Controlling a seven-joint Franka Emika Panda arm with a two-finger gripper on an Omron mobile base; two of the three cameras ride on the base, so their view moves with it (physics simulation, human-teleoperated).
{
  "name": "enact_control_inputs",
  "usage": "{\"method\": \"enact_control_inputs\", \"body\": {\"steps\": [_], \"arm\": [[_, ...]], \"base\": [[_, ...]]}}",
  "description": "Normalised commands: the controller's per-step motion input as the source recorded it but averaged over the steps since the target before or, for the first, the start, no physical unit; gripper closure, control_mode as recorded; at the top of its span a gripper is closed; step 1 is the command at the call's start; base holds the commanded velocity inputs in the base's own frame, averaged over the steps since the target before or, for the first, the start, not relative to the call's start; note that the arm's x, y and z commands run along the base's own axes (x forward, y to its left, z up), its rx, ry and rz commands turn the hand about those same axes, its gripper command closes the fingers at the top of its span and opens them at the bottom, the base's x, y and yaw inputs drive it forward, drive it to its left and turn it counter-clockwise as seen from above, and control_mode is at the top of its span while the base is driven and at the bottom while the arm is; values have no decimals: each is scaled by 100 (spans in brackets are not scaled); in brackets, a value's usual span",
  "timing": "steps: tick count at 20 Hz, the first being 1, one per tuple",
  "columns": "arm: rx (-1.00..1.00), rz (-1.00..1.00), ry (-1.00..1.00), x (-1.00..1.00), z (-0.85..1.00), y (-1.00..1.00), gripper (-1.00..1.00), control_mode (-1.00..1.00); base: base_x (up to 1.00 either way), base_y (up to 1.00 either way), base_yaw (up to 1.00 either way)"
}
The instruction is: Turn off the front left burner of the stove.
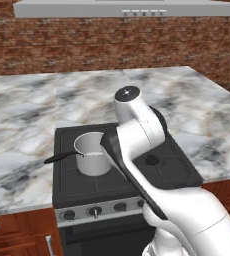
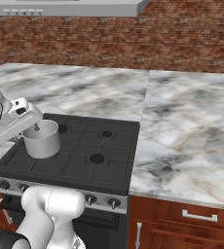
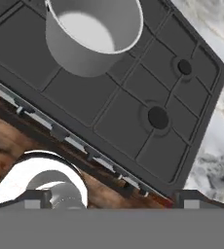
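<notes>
Two dark fingertips of the gripper [image 3: 112,202] stand wide apart, gripping nothing, above one wide black gridded stove [image 3: 133,92] set in the grey marble counter [image 2: 182,126], with one empty round steel pot [image 1: 93,152] on its front left and six small dark knobs [image 1: 94,211] along its front silver strip.

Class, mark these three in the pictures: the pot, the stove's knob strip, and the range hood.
pot [image 1: 93,159]: left base view, on its outer wall.
knob strip [image 1: 99,210]: left base view, silver panel between two knobs.
range hood [image 1: 112,8]: left base view, its grey front face.
</notes>
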Motion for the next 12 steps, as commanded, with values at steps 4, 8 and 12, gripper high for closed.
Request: {"method": "enact_control_inputs", "body": {"steps": [4, 8, 12], "arm": [[-23, 33, 3, -34, -6, 67, -100, -100], [-22, 29, 3, -30, -12, 54, -100, -100], [-20, 25, 0, -31, -3, 40, -100, -100]], "base": [[0, 0, 0], [0, 0, 0], [0, 0, 0]]}}
